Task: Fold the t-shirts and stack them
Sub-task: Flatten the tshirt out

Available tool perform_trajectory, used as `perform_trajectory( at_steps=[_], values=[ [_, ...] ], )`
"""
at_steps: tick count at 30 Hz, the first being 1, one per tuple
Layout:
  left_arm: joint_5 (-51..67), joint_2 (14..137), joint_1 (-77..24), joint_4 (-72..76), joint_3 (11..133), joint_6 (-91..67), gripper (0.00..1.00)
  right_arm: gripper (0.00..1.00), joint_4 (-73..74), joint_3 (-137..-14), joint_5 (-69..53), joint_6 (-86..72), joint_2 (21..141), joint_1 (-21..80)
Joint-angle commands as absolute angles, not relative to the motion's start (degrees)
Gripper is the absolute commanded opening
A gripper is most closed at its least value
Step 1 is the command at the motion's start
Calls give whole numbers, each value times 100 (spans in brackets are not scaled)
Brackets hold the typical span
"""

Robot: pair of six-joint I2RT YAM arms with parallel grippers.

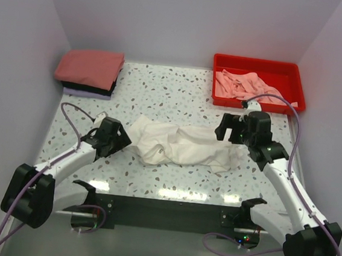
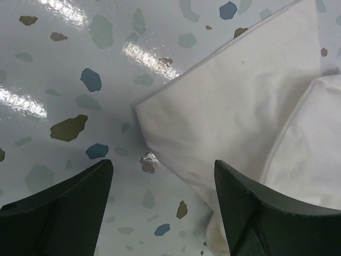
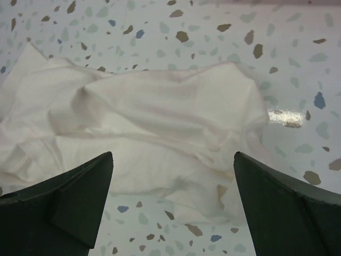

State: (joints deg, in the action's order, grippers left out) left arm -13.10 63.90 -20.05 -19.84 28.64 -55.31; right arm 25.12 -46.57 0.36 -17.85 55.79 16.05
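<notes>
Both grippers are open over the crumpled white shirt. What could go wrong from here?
The white t-shirt lies bunched in overlapping layers. The open right gripper above it may pinch several at once, giving a crooked fold. The open left gripper straddles the shirt's corner edge, with one finger over the bare table, so closing there may miss the cloth or catch only the hem.

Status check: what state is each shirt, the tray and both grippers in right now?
White t-shirt: crumpled, unfolded, mid-table.
Folded stack: salmon-red on black on lavender, far-left corner.
Pink t-shirts: unfolded, heaped in the red tray.
Left gripper: open, empty.
Right gripper: open, empty.
</notes>
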Motion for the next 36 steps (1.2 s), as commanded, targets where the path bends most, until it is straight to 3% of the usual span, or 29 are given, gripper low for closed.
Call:
perform_trajectory(
  at_steps=[1,7,11,14,22,30,33,36],
  values=[
    [-923,6617,-1907,-1310,2804,-5309,80,99,1917,-4763,-1159,-1248,5747,1600],
    [-536,7224,-1907,-748,2733,-5291,62,99,2091,-5439,-1399,-494,7064,2283],
    [-527,7646,-1907,-572,2891,-5168,40,99,2241,-6221,-1282,857,7987,3137],
    [-527,7927,-1907,-545,3067,-5028,0,99,2364,-6775,-1555,1447,8708,3138],
    [-957,7436,-1907,-501,2883,-4922,0,91,3445,-8137,-2126,2329,10343,3138],
    [-1327,6786,-1907,-729,2733,-4834,0,81,3340,-8411,-2751,2338,11091,3199],
    [-1397,6557,-1907,-782,2698,-4817,0,71,3103,-8411,-2725,2180,11294,3199],
    [-1424,6346,-1907,-870,2672,-4816,0,40,2699,-8324,-2637,1952,11303,3208]
  ],
)
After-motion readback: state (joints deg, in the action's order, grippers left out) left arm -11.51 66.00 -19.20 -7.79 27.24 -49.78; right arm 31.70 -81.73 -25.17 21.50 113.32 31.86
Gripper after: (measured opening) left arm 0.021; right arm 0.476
